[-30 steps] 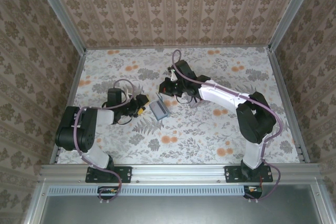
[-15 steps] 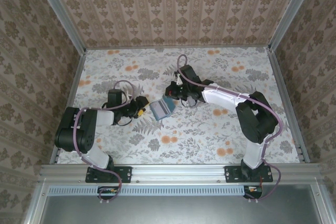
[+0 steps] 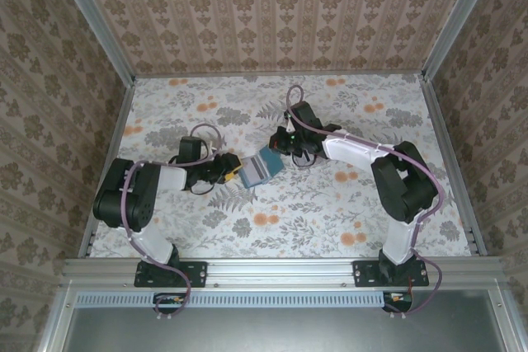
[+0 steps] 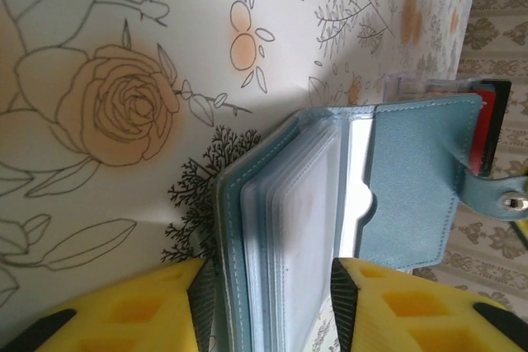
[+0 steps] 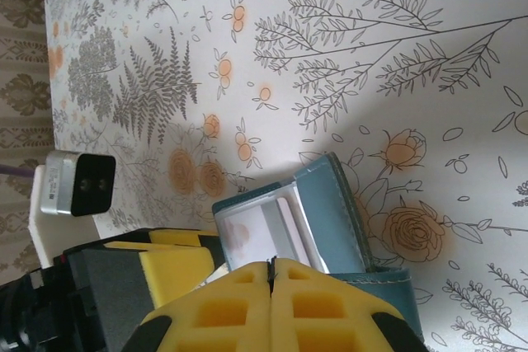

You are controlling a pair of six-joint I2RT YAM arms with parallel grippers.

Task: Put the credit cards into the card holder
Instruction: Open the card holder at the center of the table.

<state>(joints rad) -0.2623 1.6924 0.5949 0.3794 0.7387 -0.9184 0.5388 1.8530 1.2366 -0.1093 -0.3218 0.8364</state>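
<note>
The teal card holder (image 3: 262,167) lies open on the flowered table between my two grippers. In the left wrist view its cover and clear sleeves (image 4: 289,228) sit between my left gripper's (image 4: 268,298) yellow fingers, both pads closing in on them, and the flap (image 4: 412,187) is folded out to the right. A white card (image 5: 264,228) shows in the inner pocket of the card holder (image 5: 330,204). My right gripper (image 5: 271,263) is shut, its tips just over the holder's near edge. Behind the flap, red and black credit cards (image 4: 487,121) stand in a clear rack.
The clear rack stands just right of the holder, under the right arm (image 3: 346,150). The left arm's wrist camera (image 5: 78,183) and a yellow finger (image 5: 173,265) of its gripper are close beside my right gripper. Open tabletop lies to the front and far left, with walls all round.
My left gripper has moved right onto the card holder and its jaws have narrowed. The right gripper moved right at the holder's flap, opening it. The holder now lies opened and shifted slightly right.
</note>
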